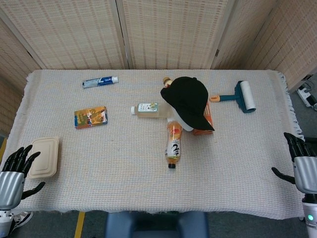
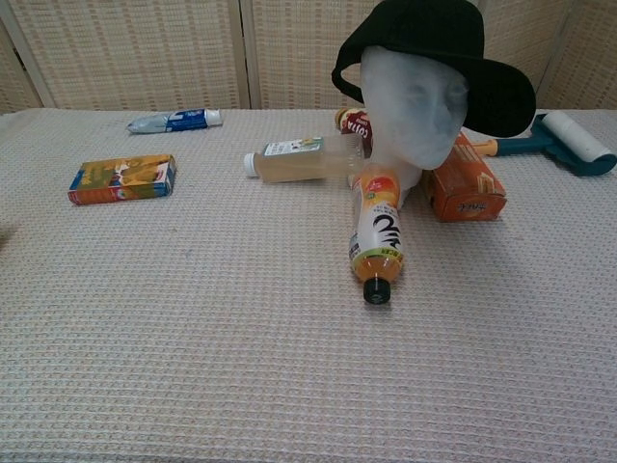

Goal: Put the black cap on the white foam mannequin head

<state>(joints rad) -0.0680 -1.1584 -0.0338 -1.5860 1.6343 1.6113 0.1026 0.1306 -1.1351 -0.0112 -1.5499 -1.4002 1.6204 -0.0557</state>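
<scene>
Legible markings are few. The orange bottle (image 2: 377, 234) carries a large black looping glyph on its white label. Print on the orange box (image 2: 465, 189), red can (image 2: 355, 123) and pale bottle (image 2: 304, 160) is too small to read.

cap (image 2: 434, 39) on head (image 2: 415, 106), bottle (image 2: 376, 236) in front

Silver-shelled left hand (image 1: 12, 183) and right hand (image 1: 304, 171), black fingers (image 1: 292, 144), green wrist light.
</scene>
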